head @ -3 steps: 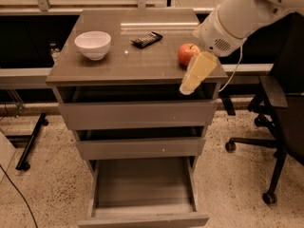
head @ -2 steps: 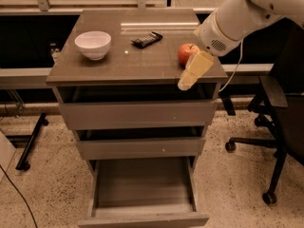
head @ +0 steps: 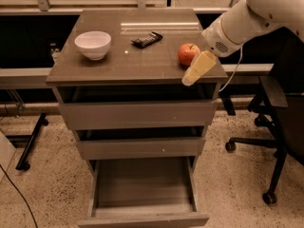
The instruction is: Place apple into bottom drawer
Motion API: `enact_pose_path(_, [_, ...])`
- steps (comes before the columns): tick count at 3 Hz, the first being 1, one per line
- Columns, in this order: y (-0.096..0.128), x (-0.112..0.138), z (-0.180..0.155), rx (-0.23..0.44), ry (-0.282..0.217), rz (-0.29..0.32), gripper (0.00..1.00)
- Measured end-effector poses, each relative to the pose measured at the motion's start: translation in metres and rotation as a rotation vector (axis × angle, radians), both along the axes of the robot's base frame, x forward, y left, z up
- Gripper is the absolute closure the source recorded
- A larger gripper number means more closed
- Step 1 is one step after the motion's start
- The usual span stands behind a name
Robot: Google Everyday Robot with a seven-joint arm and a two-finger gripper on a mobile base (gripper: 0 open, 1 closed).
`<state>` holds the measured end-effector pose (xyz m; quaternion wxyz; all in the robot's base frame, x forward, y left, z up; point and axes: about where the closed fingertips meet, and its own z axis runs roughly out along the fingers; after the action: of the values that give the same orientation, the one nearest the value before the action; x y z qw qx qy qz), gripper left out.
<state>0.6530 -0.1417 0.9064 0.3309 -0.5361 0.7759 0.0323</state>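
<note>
Apple [head: 188, 54]: sat on the cabinet top [head: 142, 65], close to the right edge. It was not picked up yet.
Gripper [head: 192, 76]: hung just beside the apple, at about 4 o'clock from it, over the front right corner of the top. It did not hold the apple.
Claw: I could not tell if it was wide or narrow. It looked like one pale wedge.
Change: the gripper had crept down a little and closer to the apple since a second before. The apple had not moved.
Meaning: I think the robot was still lining up for the grab, so the job was only at its start.
Bottom drawer [head: 142, 184]: was pulled open, at about 7 o'clock from the apple, ready to take it.
Other things: a white bowl [head: 93, 44] stood at 9 o'clock from the apple. A small black thing like a remote [head: 147, 39] lay at 10 o'clock.
Hidden: the drawer's front was cut off at the bottom edge. The white arm [head: 247, 18] ran out of view at 2 o'clock.
</note>
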Motion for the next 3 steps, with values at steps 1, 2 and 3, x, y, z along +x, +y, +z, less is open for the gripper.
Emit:
enact_pose_path(1, [-0.009, 0.016, -0.009, 0.060, -0.002, -0.025, 0.00])
enact_pose_path(2, [-0.015, 0.032, -0.016, 0.128, -0.004, -0.043, 0.00])
enact_pose_path(3, [-0.018, 0.049, -0.027, 0.171, 0.021, -0.048, 0.00])
